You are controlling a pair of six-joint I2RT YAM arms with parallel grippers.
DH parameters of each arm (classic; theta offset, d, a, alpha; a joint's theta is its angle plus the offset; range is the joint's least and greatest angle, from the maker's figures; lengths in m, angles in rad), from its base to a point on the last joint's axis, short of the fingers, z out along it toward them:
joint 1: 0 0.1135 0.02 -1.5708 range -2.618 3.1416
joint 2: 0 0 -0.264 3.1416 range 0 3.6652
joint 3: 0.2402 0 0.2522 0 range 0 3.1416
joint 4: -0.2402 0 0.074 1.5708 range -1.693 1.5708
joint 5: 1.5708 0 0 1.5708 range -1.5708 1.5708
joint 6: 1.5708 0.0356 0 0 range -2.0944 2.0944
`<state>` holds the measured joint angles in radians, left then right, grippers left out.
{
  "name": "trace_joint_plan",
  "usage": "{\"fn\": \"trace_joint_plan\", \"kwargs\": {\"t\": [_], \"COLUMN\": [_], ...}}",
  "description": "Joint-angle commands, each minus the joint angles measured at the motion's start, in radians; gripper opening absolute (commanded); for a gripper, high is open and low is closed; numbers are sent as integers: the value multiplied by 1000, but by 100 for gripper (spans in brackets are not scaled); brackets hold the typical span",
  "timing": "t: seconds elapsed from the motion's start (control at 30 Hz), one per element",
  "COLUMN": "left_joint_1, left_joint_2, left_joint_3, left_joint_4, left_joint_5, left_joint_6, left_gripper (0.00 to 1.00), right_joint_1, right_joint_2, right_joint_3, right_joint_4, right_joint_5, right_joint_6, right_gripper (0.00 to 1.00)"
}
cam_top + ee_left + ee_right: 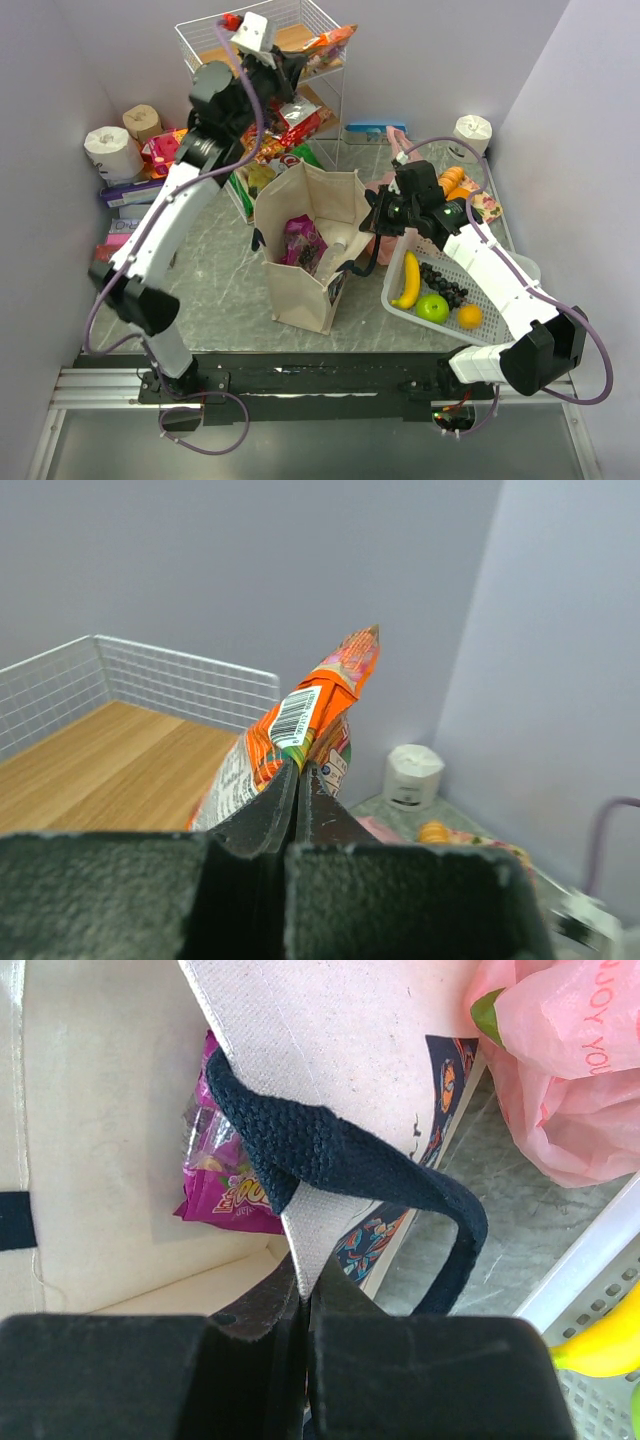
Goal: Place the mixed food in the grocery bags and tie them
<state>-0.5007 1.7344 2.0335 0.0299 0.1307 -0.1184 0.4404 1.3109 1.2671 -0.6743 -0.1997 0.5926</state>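
Nearest the lens, the left gripper (297, 776) is clamped tight on the lower edge of an orange snack packet (322, 695). It holds the packet up above the wood-floored wire rack (180, 680) at the back left of the table. Packing looks to be the step in hand, with tying far off. The next move calls for swinging that packet down and forward over the mouth of the beige tote (340, 195), then letting go. Inside the tote lies a purple packet (228, 1180); beside it is a clear plastic bottle. On the tote's right rim, beside a dark strap handle (340, 1155), the right gripper (303, 1295) is pinched shut on the canvas, apparently propping the mouth open. Further right sits the pink plastic bag (570, 1070), its contents hidden. The white basket (590, 1260) holds the banana (408, 280), grapes (443, 283), green apple (432, 307) and orange (469, 316), none yet bagged.
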Motion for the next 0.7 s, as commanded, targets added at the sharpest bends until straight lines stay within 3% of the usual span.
{"fn": "trace_joint_plan", "kwargs": {"t": [0.0,0.33,0.67], "left_joint_1": [-50,-171,-190], "left_joint_2": [-165,-485,-615], "left_joint_3": [-102,-515,-794], "left_joint_4": [88,21,-111], "left_joint_5": [81,84,34], "left_joint_6": [-56,-216,-288], "left_gripper": [1,1,1], "right_joint_1": [-17,-22,-25], "right_joint_2": [-56,-35,-22], "right_joint_3": [26,51,55], "right_joint_4": [70,62,58], "right_joint_5": [36,52,54], "right_joint_6": [-16,-20,-7], "right_gripper": [3,3,3]}}
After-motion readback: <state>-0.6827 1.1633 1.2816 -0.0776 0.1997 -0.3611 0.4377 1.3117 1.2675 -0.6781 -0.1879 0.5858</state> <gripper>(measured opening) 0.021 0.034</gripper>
